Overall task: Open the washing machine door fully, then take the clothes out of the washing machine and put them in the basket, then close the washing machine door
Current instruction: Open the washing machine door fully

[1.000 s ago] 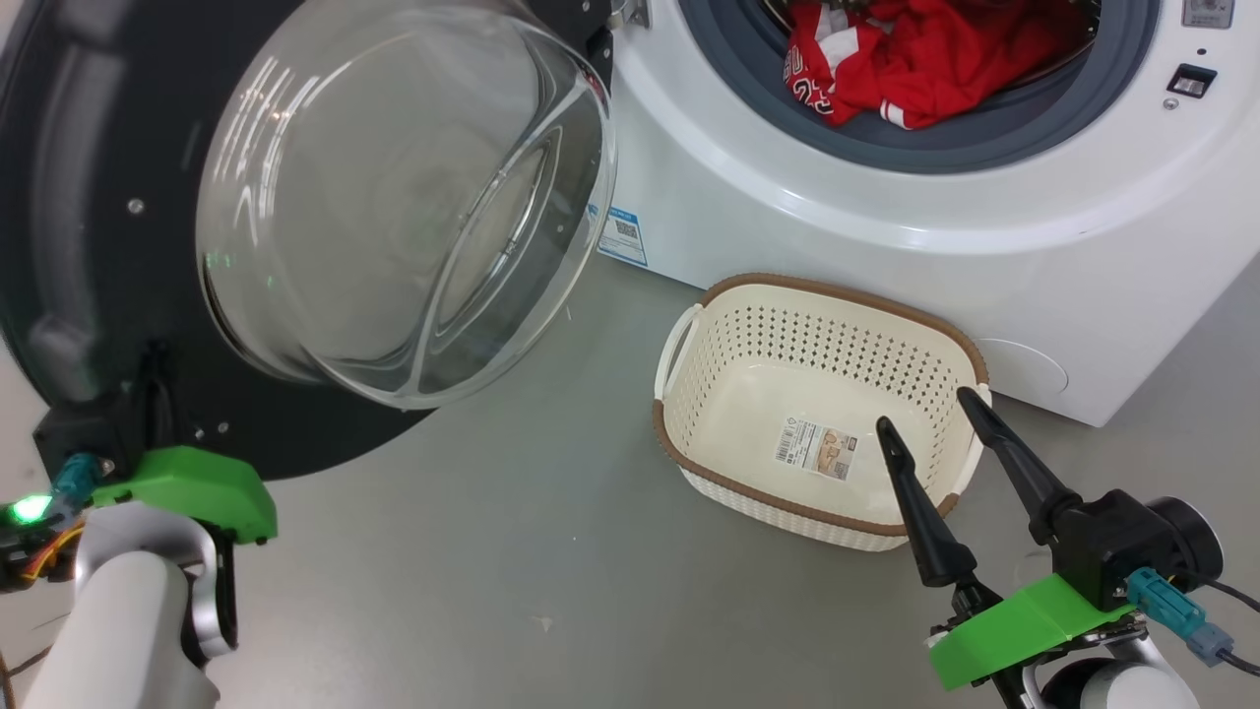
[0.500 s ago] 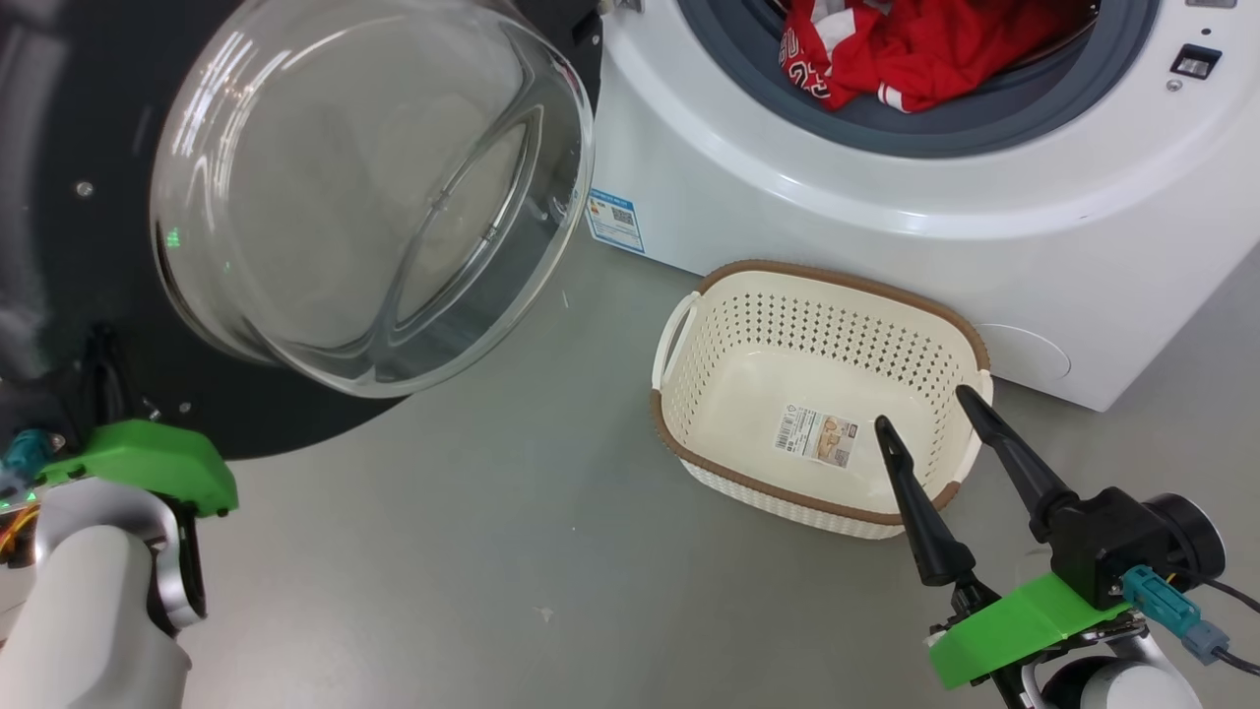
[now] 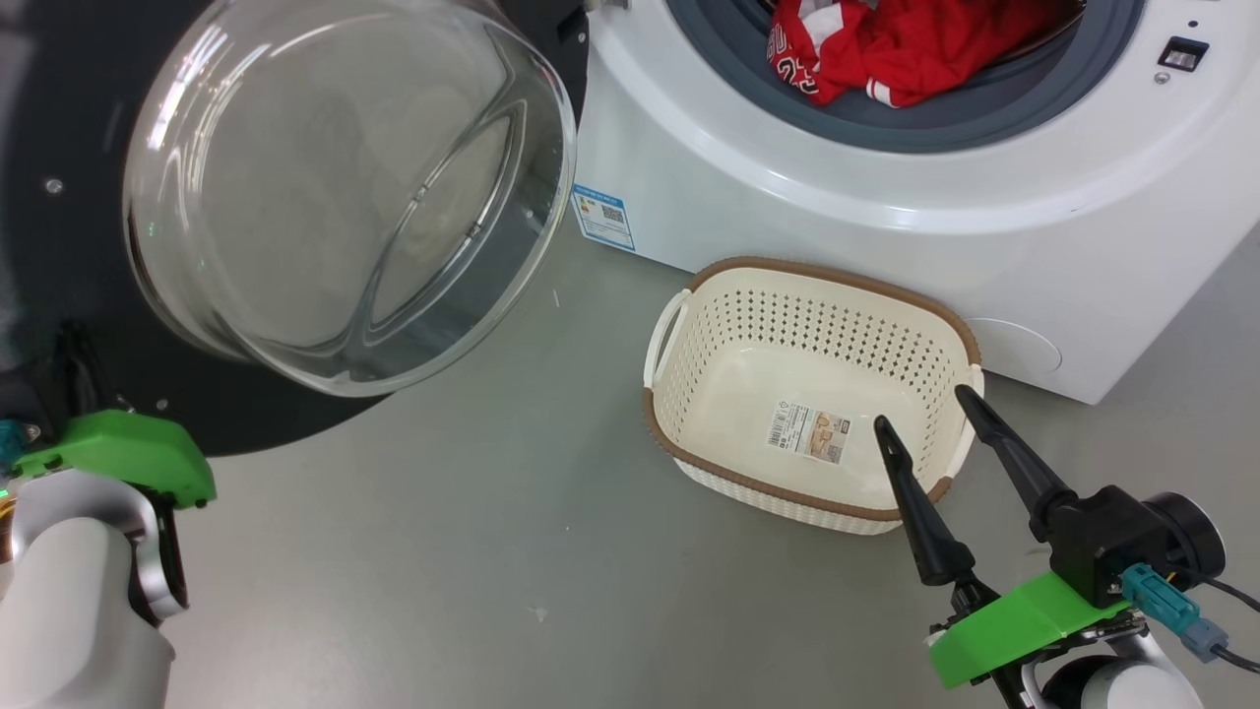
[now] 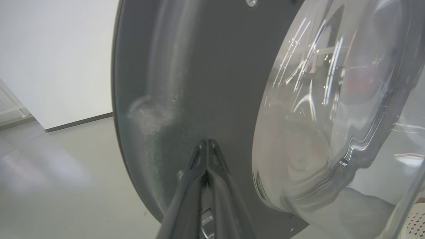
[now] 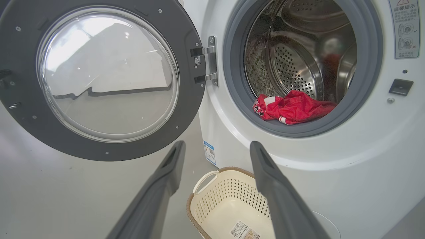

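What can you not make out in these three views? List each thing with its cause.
- Head view: the clothes are cut off by the top edge.
- Right wrist view: garment count; they lie bunched in the washing machine.
- Head view: the label in the basket is too small to read.
- Left wrist view: the washing machine door glass distorts what's behind.

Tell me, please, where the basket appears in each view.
Head view: basket centre-right, on the floor by the washing machine.
Left wrist view: basket's perforated corner at the bottom right corner.
Right wrist view: basket bottom centre, between the right fingers.
Shared landmark: the washing machine door, left of the basket throughout.
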Available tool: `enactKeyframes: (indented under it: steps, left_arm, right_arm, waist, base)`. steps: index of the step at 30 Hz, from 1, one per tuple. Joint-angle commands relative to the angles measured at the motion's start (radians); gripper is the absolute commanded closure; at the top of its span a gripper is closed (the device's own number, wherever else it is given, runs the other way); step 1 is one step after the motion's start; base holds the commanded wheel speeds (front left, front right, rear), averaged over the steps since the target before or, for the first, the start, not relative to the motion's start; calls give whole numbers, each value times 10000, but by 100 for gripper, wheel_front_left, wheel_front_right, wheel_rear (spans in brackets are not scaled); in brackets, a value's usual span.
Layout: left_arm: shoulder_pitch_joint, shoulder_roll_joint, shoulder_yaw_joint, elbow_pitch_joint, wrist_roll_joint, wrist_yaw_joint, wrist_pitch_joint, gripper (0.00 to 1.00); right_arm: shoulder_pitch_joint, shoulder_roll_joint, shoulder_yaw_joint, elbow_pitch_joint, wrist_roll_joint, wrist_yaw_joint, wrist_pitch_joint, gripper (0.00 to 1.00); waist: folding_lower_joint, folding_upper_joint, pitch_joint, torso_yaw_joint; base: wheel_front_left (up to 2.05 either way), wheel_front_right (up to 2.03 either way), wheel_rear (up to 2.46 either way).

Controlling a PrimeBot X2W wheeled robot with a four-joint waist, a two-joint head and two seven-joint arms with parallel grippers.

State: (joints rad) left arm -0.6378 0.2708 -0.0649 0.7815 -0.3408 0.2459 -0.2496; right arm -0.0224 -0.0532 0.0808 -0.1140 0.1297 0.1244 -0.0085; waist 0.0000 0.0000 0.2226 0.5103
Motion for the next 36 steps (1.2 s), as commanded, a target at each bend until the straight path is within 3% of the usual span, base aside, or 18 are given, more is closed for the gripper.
enactKeyframes:
  steps: [1, 13, 24, 25, 28, 29, 36]
  left_arm:
    - [-343, 633, 461, -244, 98, 16, -120, 100]
    - [608, 183, 637, -1431, 367, -71, -121, 100]
    - [1957, -243, 595, -4243, 418, -141, -122, 97]
    - [2093, -264, 554, -4528, 433, -141, -118, 71]
    - [2458, -263, 332, -5345, 547, -134, 110, 11]
    - [2551, -241, 246, -5610, 573, -179, 201, 0]
    - [3021, -276, -156, -6981, 501, -422, 649, 0]
  right_arm:
    - [-262, 30, 276, -315, -74, 63, 4, 0]
    - [-193, 30, 283, -132, 90, 63, -169, 0]
    - [-174, 30, -74, 60, 245, 63, -514, 0]
    - [-185, 30, -128, 92, 258, 63, -560, 0]
    - [-222, 30, -319, 212, 262, 63, -711, 0]
    - [-239, 30, -386, 250, 189, 63, -759, 0]
    - [-350, 30, -728, 469, 1, 63, -1105, 0]
  waist:
    - [0, 0, -5, -2]
    - [0, 0, -254, -172]
    - [0, 0, -479, -630]
    - [0, 0, -498, -689]
    - [0, 0, -561, -891]
    - [0, 0, -579, -966]
    - [0, 0, -669, -1521]
  base:
    - [0, 0, 0]
    - [0, 0, 0]
    - [0, 0, 0]
    - [0, 0, 0]
    - [0, 0, 0]
    - [0, 0, 0]
    - [0, 0, 0]
